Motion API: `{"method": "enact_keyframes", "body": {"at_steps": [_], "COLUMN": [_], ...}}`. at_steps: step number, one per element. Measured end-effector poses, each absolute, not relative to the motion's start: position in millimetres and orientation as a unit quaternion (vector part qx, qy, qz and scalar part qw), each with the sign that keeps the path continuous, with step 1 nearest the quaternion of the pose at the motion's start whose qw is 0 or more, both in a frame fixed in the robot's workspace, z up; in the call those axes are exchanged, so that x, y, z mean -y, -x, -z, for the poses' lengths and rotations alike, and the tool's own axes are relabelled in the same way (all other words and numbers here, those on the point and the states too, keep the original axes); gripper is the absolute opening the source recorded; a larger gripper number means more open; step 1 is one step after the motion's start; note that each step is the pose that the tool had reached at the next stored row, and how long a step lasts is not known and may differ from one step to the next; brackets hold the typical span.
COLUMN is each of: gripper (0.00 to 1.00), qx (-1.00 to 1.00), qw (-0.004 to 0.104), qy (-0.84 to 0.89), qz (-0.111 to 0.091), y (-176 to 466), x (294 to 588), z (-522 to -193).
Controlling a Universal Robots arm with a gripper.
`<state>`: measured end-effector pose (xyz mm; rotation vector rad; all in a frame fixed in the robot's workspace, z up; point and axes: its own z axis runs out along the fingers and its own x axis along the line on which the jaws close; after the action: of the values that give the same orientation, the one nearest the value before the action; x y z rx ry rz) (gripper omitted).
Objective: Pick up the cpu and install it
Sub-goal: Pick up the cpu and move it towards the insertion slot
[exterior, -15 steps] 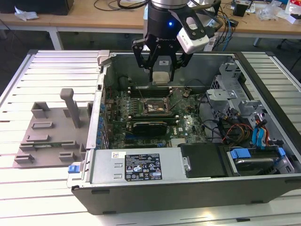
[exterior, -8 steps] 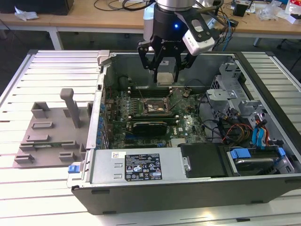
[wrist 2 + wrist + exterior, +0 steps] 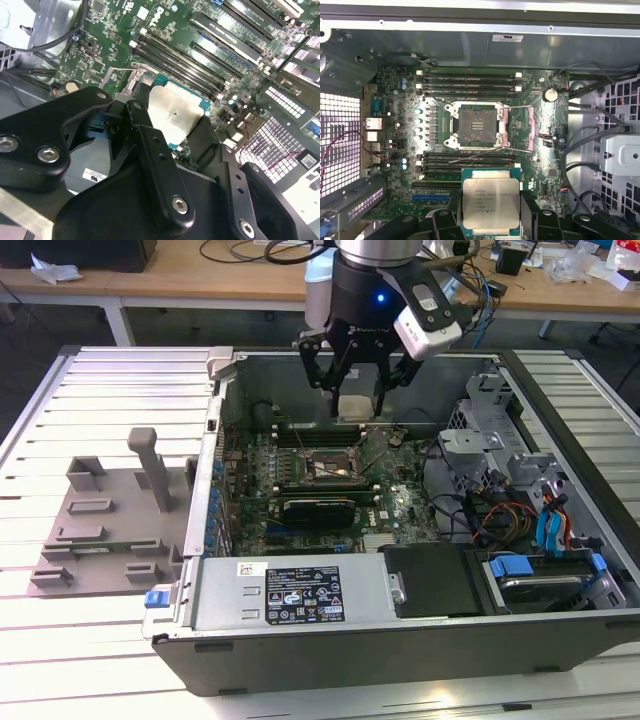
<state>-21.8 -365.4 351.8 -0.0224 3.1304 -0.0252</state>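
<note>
Carry step in hand: the fingers [image 3: 205,135] held the cpu [image 3: 491,205] by its edges, raised beside the open socket [image 3: 476,126]. Seating would require squaring it over that socket.

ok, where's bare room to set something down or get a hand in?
Free: table slats beyond the grey tray, and the slats on the exterior view's right of the case. Inside, the open socket is bare, hemmed by memory slots, with the gripper holding the cpu above the board. Cables crowd the drive cage.
</note>
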Motion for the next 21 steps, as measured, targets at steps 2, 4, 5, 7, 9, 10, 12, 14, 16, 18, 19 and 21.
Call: {"method": "enact_keyframes", "body": {"at_steps": [2, 4, 5, 7, 9, 10, 12, 14, 16, 18, 19, 21], "gripper": [0.55, 0.55, 0.55, 0.55, 0.55, 0.55, 0.55, 0.55, 0.55, 0.55, 0.55, 0.55], "qx": [-1.0, -1.0, -1.0, -1.0, -1.0, -1.0, -1.0, -1.0, -1.0, -1.0, -1.0, -1.0], "qw": [0.005, 0.005, 0.005, 0.005, 0.005, 0.005, 0.005, 0.005, 0.005, 0.005, 0.005, 0.005], "qy": [0.007, 0.007, 0.007, 0.007, 0.007, 0.007, 0.007, 0.007, 0.007, 0.007, 0.007, 0.007], "qz": [0.008, 0.008, 0.008, 0.008, 0.008, 0.008, 0.008, 0.008, 0.008, 0.008, 0.008, 0.008], "y": [20.8, 18.7, 17.2, 15.7, 14.7, 14.4, 12.9, 11.5, 10.8, 10.3, 9.7, 8.6], "x": [365.3, 365.3, 365.2, 365.1, 365.1, 365.1, 365.1, 365.1, 365.1, 365.1, 365.1, 365.1], "z": [-351.2, -349.9, -349.1, -348.3, -347.7, -347.5, -346.5, -345.6, -345.0, -343.9, -343.3, -342.0]}}
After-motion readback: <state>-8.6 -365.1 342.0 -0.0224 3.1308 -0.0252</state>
